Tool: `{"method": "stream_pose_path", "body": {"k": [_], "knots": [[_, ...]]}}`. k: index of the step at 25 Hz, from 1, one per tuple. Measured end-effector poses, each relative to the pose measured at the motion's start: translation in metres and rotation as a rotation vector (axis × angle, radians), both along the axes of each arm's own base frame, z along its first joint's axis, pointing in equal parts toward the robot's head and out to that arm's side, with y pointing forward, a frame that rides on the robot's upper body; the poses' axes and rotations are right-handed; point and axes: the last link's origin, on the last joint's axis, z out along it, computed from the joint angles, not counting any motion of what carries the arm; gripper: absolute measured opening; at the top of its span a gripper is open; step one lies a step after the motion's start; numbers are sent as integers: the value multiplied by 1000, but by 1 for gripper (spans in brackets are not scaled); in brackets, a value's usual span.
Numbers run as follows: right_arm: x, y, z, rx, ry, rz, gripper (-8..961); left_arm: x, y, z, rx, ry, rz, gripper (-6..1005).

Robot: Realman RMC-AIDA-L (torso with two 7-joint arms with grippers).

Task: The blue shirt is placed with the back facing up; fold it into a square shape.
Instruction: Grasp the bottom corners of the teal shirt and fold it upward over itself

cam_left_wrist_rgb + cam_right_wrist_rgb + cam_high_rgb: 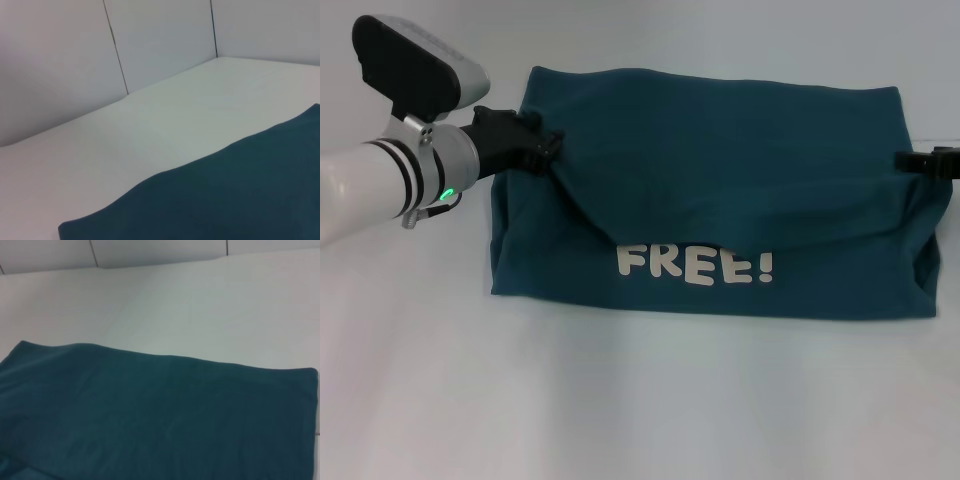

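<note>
I see the shirt lying on the white surface, folded into a wide band. A top layer is turned over toward me and ends in a sagging edge just above the white letters "FREE!", which face up on the lower layer. White wall panels stand behind the surface in the left wrist view; nothing else lies near the cloth.

The left gripper is at the shirt's left side, its black fingers pinched on the corner of the folded-over layer. Fabric fans out from the fingers and drapes down toward the letters. The fingers are closed on the cloth as far as I can tell from the head view; the left wrist view shows only the shirt's edge and the surface beyond.

The right gripper is at the shirt's right edge, level with the fold. Only a dark tip shows at the frame border, touching the fabric, and I cannot tell whether its fingers are open or closed. The right wrist view shows the flat blue layer spread below it.
</note>
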Motion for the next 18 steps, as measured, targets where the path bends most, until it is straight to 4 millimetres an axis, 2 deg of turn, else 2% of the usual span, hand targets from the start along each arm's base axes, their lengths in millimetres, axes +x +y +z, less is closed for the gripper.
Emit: {"method": "stream_pose_path", "body": {"k": [3, 8, 13, 16, 18], "knots": [[-1, -1, -2, -1, -9, 3, 609, -3, -1, 0, 0, 17, -2, 288], [-2, -1, -4, 4, -42, 10, 716, -5, -1, 7, 25, 48, -15, 467], [-8, -1, -15, -7, -89, 23, 822, -4, 1, 16, 59, 43, -15, 652], [-17, -3, -21, -5, -95, 42, 824, -6, -3, 19, 65, 33, -15, 751], [-24, -6, -28, -34, -84, 44, 825, -7, -9, 17, 41, 29, -24, 745]]}}
